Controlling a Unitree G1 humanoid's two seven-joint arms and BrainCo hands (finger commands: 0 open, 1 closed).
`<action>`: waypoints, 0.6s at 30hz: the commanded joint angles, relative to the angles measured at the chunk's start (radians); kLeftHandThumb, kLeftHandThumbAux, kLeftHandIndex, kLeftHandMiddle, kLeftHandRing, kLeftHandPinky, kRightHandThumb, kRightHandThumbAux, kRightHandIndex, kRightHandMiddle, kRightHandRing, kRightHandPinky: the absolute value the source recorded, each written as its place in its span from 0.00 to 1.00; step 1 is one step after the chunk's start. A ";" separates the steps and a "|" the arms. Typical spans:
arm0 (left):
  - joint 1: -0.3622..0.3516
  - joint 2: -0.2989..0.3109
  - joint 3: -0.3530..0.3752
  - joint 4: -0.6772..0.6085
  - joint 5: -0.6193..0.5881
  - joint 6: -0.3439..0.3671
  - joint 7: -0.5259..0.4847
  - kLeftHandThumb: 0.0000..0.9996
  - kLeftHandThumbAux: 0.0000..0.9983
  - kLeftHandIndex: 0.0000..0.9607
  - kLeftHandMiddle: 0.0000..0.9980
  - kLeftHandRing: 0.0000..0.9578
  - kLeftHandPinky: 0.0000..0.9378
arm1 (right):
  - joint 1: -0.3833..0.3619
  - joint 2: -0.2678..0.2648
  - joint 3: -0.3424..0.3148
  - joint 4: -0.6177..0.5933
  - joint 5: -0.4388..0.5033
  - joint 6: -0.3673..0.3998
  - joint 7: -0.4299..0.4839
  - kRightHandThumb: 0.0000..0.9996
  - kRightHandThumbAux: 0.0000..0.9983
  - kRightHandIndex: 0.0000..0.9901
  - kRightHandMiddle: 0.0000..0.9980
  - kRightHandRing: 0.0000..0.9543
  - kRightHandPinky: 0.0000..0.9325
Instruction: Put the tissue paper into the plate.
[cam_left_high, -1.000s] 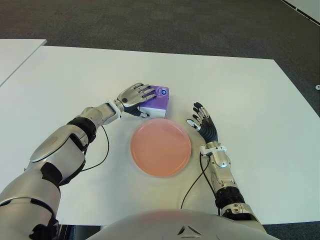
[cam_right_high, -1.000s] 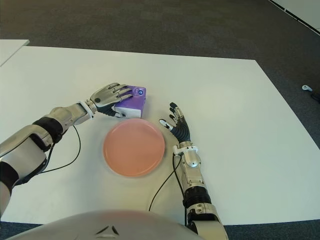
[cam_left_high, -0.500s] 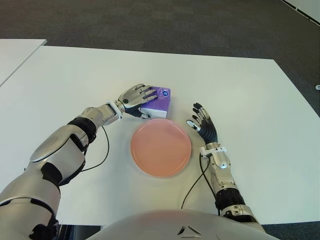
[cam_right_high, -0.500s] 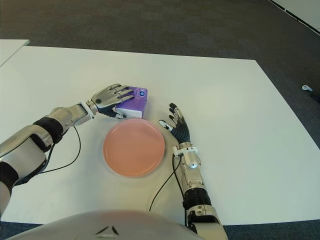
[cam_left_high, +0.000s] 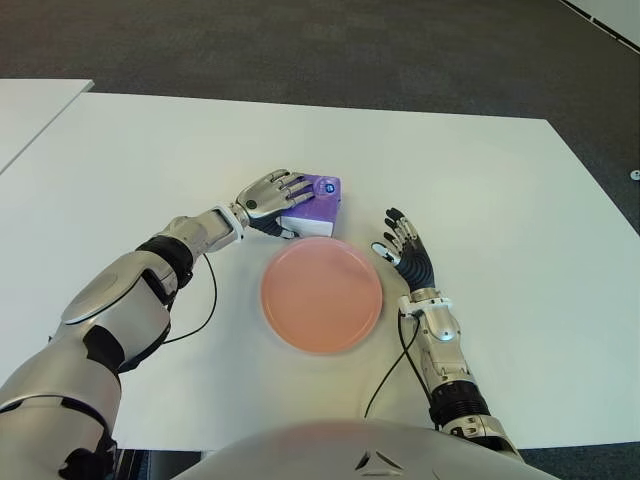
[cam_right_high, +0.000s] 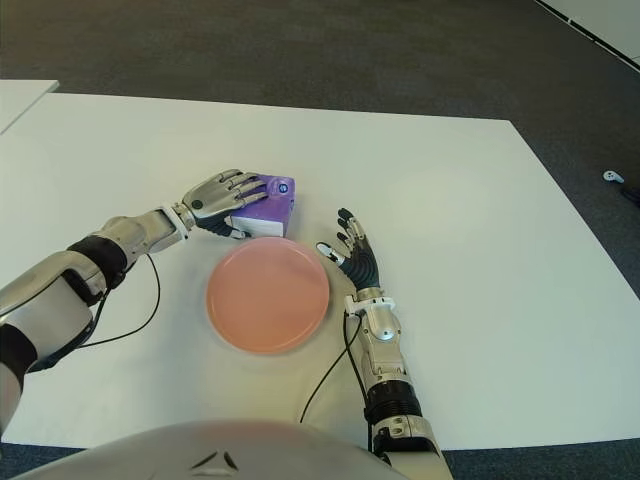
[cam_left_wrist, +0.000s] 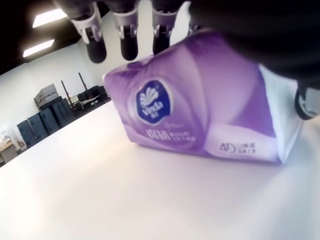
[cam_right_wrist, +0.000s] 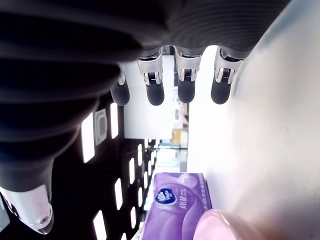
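- Barely anything has shifted since a second ago: the left hand (cam_left_high: 272, 195) stays draped over the purple tissue pack (cam_left_high: 318, 196), fingers straight out over its top, thumb at its side.
- Close up, the left wrist view shows the pack's (cam_left_wrist: 200, 115) glossy soft wrapper and round logo, lying on the white table (cam_left_high: 500, 200), just beyond the plate (cam_left_high: 321, 294).
- Round, smooth and pink, the plate holds nothing.
- Right hand (cam_left_high: 405, 250) shows beside the plate's right edge, fingers spread, holding nothing.
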 joint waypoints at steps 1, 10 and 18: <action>0.073 -0.022 -0.041 0.040 0.021 -0.018 -0.048 0.08 0.26 0.00 0.00 0.00 0.00 | 0.103 0.015 0.011 0.063 -0.003 0.090 -0.004 0.00 0.64 0.00 0.02 0.00 0.00; 0.096 -0.027 -0.044 0.048 -0.001 -0.014 -0.050 0.08 0.25 0.00 0.00 0.00 0.00 | 0.115 0.018 0.016 0.029 -0.012 0.121 -0.021 0.00 0.62 0.00 0.02 0.00 0.00; 0.117 -0.034 -0.051 0.061 -0.008 -0.001 -0.046 0.08 0.24 0.00 0.00 0.00 0.00 | 0.127 0.020 0.019 0.007 -0.013 0.140 -0.027 0.00 0.62 0.00 0.02 0.00 0.00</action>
